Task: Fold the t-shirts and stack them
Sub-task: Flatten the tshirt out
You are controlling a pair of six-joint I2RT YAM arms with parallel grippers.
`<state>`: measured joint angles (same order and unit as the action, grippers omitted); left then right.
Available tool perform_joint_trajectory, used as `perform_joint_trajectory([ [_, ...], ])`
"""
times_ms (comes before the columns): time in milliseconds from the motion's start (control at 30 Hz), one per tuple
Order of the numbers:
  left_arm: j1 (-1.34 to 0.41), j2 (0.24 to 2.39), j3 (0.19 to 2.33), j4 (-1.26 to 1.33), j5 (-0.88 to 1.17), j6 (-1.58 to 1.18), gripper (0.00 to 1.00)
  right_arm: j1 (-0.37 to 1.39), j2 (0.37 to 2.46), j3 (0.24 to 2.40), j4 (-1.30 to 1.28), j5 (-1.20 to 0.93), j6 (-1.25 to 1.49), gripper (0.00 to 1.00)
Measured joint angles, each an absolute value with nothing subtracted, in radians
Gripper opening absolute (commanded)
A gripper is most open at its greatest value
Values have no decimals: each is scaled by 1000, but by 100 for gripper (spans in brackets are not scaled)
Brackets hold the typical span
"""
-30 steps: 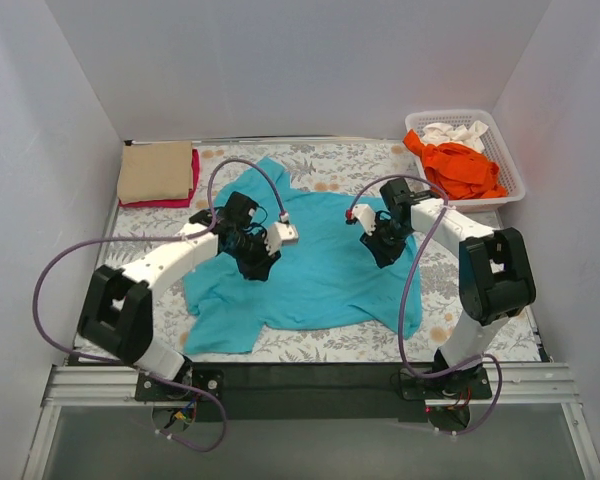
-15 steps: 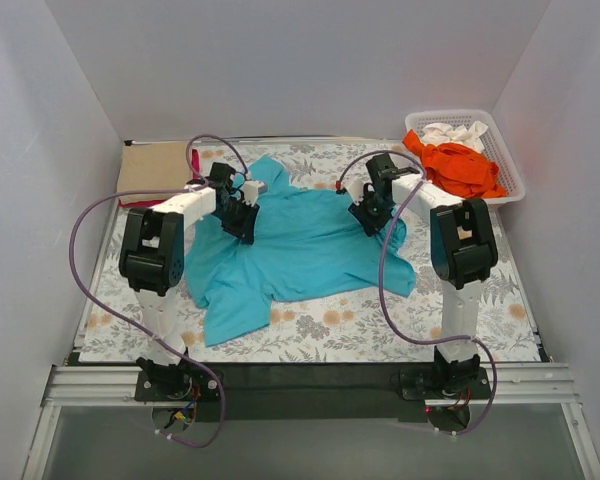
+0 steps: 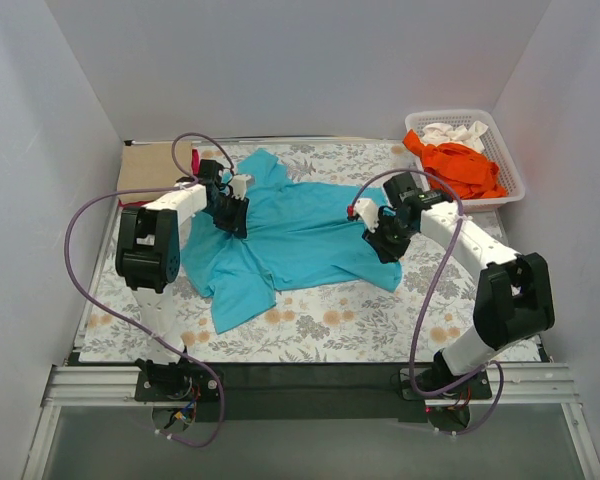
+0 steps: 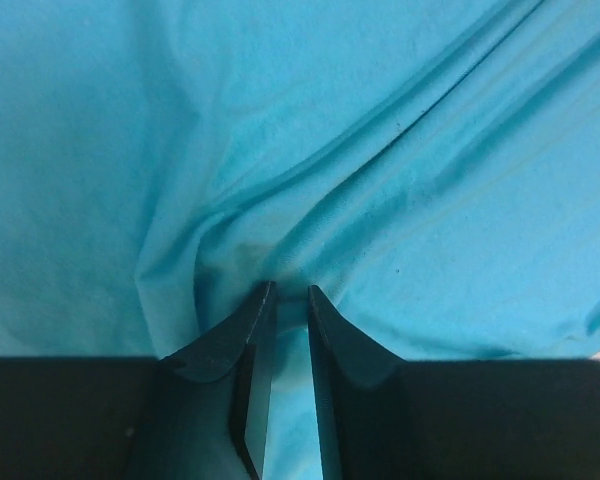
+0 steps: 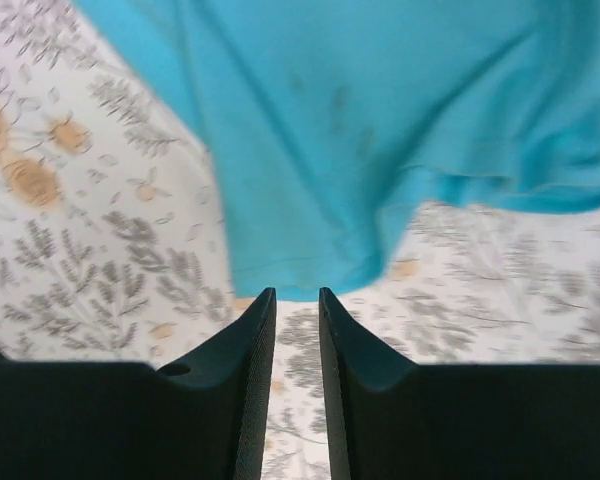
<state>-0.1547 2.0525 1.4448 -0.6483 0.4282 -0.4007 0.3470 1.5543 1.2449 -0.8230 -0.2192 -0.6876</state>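
**Operator:** State the position of the turquoise-teal short-sleeved cloth t-shirt (image 3: 300,235).

**Technician:** Reference point: the white plastic lattice basket (image 3: 450,113). The turquoise-teal t-shirt lies left of the basket and nearer the arm bases. It is spread unfolded and creased on the grey-and-orange floral table cloth (image 3: 320,320).

**Operator:** State the condition of the left gripper (image 4: 290,292).

**Technician:** It is down on the side of the shirt farthest from the basket. Its fingers (image 4: 235,350) are pressed onto a fold of turquoise cloth, and creases radiate from the pinch point.

**Operator:** State the condition of the right gripper (image 5: 297,292).

**Technician:** It is at the shirt edge that faces the basket. The fingers stand close together with a narrow slot between them. The shirt hem reaches the fingertips, and floral cloth shows through the slot behind them. The hem is not pinched.

**Operator:** List the remaining shirts.

**Technician:**
- The orange cloth t-shirt (image 3: 465,165) is bunched inside the basket and drapes over its left rim.
- The white cloth t-shirt (image 3: 452,131) is crumpled inside the basket, at the far end.
- The tan folded t-shirt (image 3: 152,170) lies far left of the basket, on top of the magenta-red t-shirt (image 3: 194,160). Only an edge of the magenta-red shirt shows.
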Motion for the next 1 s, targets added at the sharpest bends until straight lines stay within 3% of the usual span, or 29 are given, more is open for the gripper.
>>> perform_joint_trajectory([
  [200, -155, 2040, 1427, -650, 430, -396, 21, 382, 1573, 1011, -828, -210, -607, 34],
  [500, -155, 2032, 1411, -637, 429, -385, 21, 381, 1593, 914, -669, -171, -550, 32],
  [567, -154, 2029, 1406, -632, 429, -384, 21, 381, 1588, 906, -655, -163, -544, 25],
  [667, -155, 2026, 1401, -626, 428, -381, 21, 381, 1573, 887, -624, -139, -550, 2],
  [1000, -155, 2026, 1404, -629, 416, -377, 21, 378, 1371, 769, -688, -128, -661, 1],
])
